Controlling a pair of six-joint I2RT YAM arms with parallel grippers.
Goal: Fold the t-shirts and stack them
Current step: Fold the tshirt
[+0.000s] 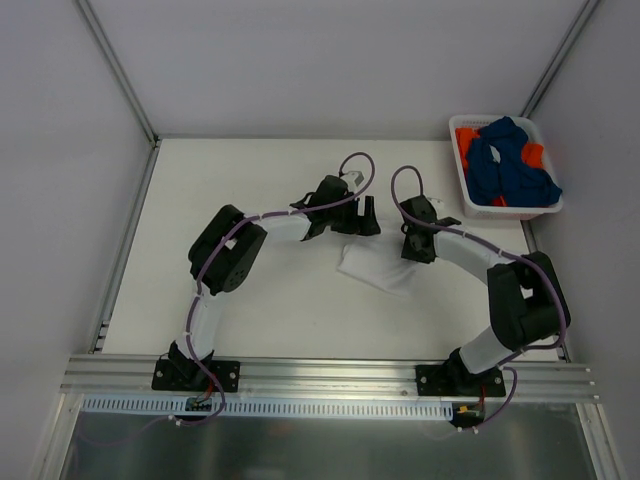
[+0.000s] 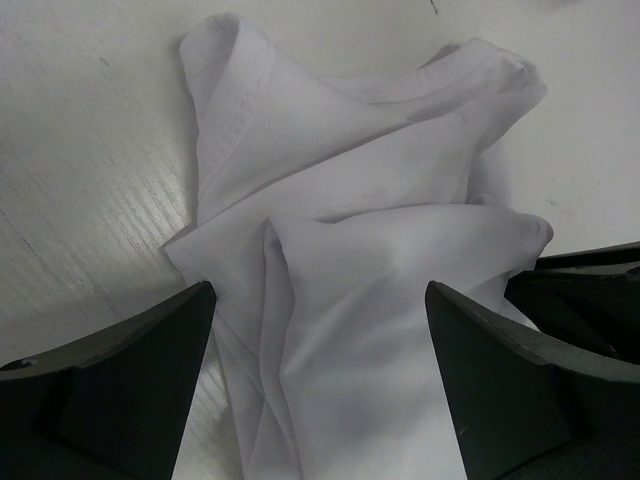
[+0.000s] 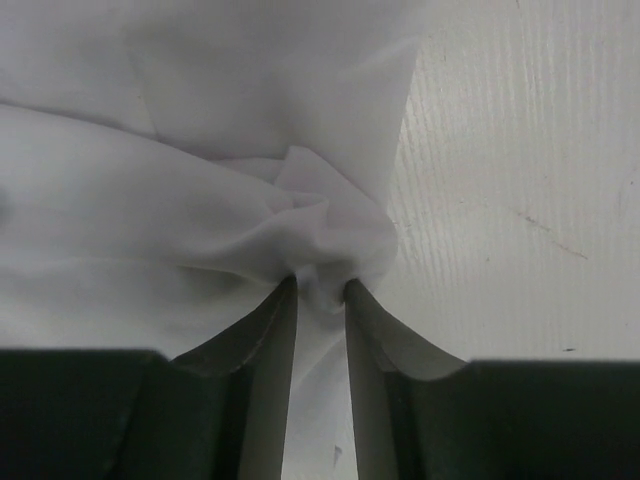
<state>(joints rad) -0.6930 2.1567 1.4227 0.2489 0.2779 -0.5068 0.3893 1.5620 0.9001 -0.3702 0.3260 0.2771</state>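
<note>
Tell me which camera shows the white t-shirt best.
The left wrist view: the white t-shirt fills it, creases and hems clear, under the open left pincer. The top view shows only a pale patch; the right wrist view, just a bunch pinched by the right pincer.

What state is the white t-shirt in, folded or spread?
In between: the white t-shirt lies partly folded, loosely creased, one fold pinched in the right gripper.

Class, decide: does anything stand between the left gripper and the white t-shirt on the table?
Nothing visible does. The left gripper is open right over the white t-shirt, cloth showing between its fingers; the right gripper pinches a fold.
</note>
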